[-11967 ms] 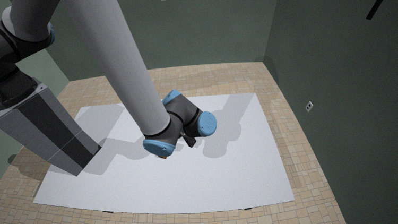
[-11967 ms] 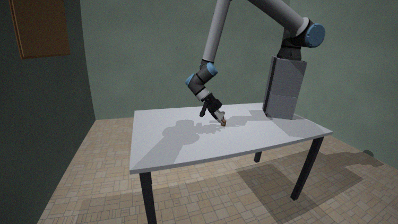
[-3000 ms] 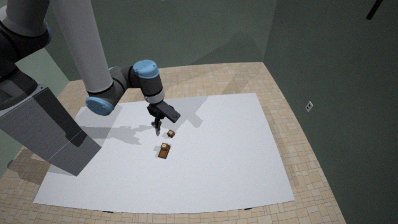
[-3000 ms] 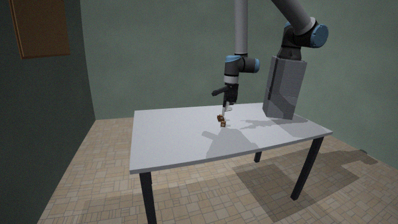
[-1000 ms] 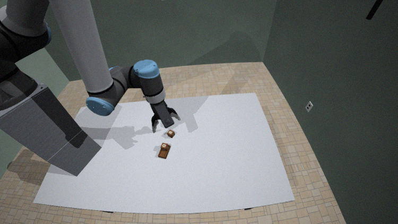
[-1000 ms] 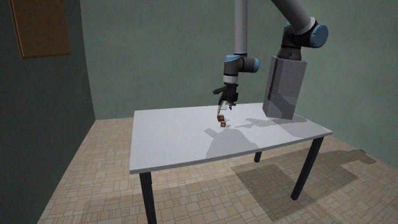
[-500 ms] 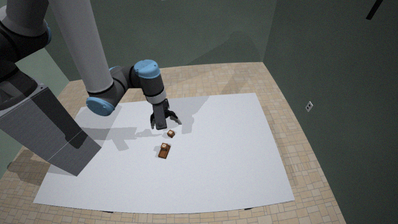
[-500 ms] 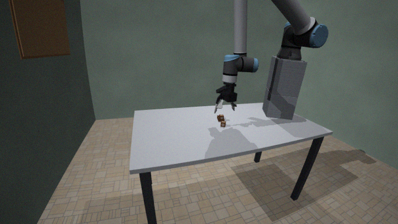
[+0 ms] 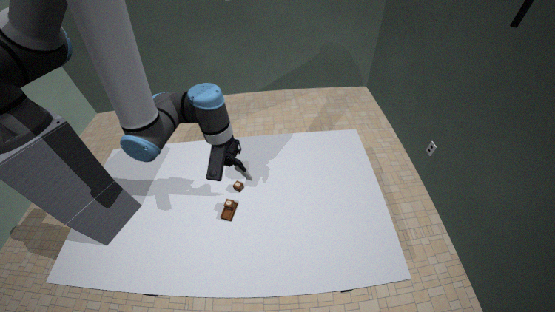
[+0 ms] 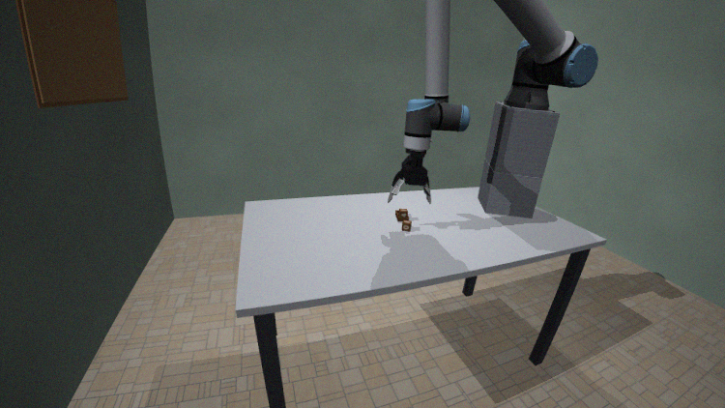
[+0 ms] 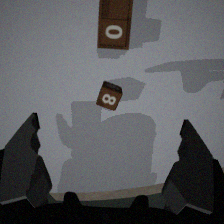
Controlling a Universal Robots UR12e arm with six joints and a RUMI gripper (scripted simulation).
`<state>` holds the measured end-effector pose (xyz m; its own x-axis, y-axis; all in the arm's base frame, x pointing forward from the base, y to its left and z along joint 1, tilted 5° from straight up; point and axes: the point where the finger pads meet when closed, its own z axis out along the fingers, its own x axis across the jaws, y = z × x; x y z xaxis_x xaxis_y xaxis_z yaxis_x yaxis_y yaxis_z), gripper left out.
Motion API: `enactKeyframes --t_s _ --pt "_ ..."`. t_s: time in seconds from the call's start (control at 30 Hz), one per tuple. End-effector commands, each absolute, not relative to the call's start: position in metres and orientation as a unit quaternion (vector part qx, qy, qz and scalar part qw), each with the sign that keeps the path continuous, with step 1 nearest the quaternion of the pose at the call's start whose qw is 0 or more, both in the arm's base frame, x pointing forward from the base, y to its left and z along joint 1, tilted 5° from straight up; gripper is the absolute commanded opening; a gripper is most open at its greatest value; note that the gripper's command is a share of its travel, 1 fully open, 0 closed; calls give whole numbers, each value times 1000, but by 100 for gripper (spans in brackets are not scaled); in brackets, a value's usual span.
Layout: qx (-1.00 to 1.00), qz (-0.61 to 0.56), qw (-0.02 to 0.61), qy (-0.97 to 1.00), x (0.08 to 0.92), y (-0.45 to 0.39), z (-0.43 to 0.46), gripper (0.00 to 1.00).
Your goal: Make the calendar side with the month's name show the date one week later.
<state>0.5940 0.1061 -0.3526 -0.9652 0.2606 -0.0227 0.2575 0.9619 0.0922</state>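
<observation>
My claw point(image 10: 409, 195) hangs above the white table point(image 10: 314, 253), jaws spread to their widest, nothing between them. From the wrist view my two dark fingers frame the lower corners, and the table surface shows between them. The loose cube point(image 11: 109, 95) lies on the table ahead of me, out of the tray, turned at an angle to it; its top face shows a white 8, rotated sideways from where I look. Beyond it sits the brown tray point(image 11: 116, 10), with the second cube point(image 11: 114, 33) seated in the end nearest me, top face reading 0, also lying sideways in my view. The rest of the tray runs out past the picture's upper edge. From the top view the loose cube point(image 9: 238, 185) rests just short of the tray point(image 9: 228, 213), apart from it, with a gap of bare table between; the seated cube point(image 9: 230, 203) fills the tray's near end and the other slot is open. I cannot read the month's name from any view. The grey pedestal point(image 10: 516, 161) stands at the table's far corner.
</observation>
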Motion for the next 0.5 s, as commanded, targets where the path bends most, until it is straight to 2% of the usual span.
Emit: enactKeyframes --t_s 0.0,0.47 --pt "202 43 16 978 596 105 -351 100" --pt "353 45 9 934 594 105 -350 100"
